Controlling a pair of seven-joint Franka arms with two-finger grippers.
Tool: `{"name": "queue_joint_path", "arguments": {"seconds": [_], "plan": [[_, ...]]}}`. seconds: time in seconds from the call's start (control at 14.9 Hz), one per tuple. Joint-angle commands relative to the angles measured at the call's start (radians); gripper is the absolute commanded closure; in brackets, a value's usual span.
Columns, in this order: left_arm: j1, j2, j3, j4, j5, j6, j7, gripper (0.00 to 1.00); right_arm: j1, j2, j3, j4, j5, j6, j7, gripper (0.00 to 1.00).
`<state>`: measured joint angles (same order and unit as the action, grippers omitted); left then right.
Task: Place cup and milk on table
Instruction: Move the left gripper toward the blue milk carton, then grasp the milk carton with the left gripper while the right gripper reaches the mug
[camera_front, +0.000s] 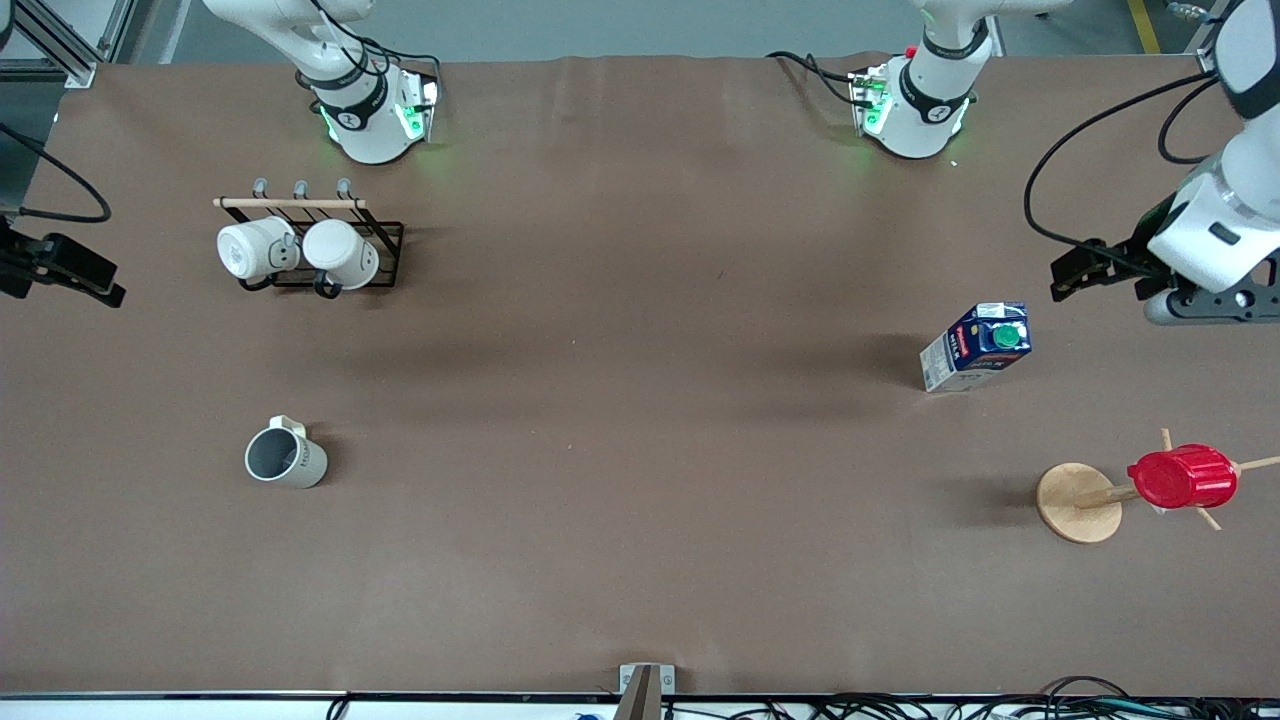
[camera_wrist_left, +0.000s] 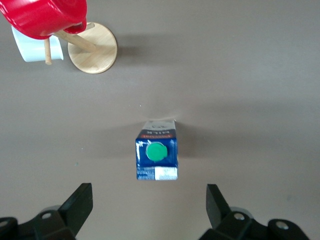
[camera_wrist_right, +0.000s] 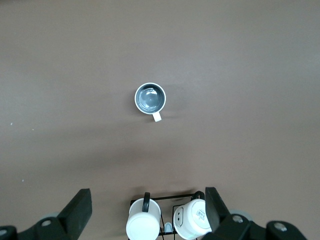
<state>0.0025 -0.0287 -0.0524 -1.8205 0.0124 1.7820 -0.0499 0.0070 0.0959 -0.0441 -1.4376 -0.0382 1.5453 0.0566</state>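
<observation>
1. Red ribbed cup (camera_front: 1183, 476) is hanging on a wooden stand (camera_front: 1078, 502).
2. Milk (camera_front: 976, 346) is standing on the table (camera_front: 640, 500) below the left gripper (camera_wrist_left: 149, 210), whose jaws are spread wide.
3. Cup (camera_wrist_right: 150, 98) is sitting upright under the right gripper (camera_wrist_right: 148, 212), likewise spread and empty.

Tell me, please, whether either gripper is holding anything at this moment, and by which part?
Nothing is held. The left gripper hangs open above the milk, and the right gripper hangs open above the table; the cup stands alone on the table.
</observation>
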Motion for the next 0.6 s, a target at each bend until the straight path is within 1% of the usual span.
{"name": "queue_joint_path", "arguments": {"seconds": [0.0,0.13,0.27,0.34,0.4,0.54], "plan": [[0.033,-0.069,-0.003,-0.198,-0.008,0.159,0.024,0.0,0.011,0.019,0.004,-0.096,0.015,0.114,-0.011,0.0],[0.057,-0.079,-0.003,-0.297,-0.008,0.262,0.063,0.0,0.014,0.021,0.004,-0.208,0.015,0.244,-0.011,0.0],[0.062,-0.074,-0.003,-0.367,-0.011,0.345,0.074,0.0,0.018,0.022,0.004,-0.361,0.015,0.422,-0.014,0.0],[0.062,-0.068,-0.003,-0.39,-0.014,0.381,0.074,0.0,0.027,0.025,0.004,-0.421,0.015,0.497,-0.023,0.0],[0.062,-0.062,-0.004,-0.399,-0.015,0.402,0.073,0.0,0.027,0.037,0.004,-0.467,0.015,0.565,-0.041,0.0],[0.06,-0.045,-0.004,-0.398,-0.078,0.407,0.073,0.0,0.012,0.094,0.003,-0.485,0.015,0.639,-0.089,0.0]]}}
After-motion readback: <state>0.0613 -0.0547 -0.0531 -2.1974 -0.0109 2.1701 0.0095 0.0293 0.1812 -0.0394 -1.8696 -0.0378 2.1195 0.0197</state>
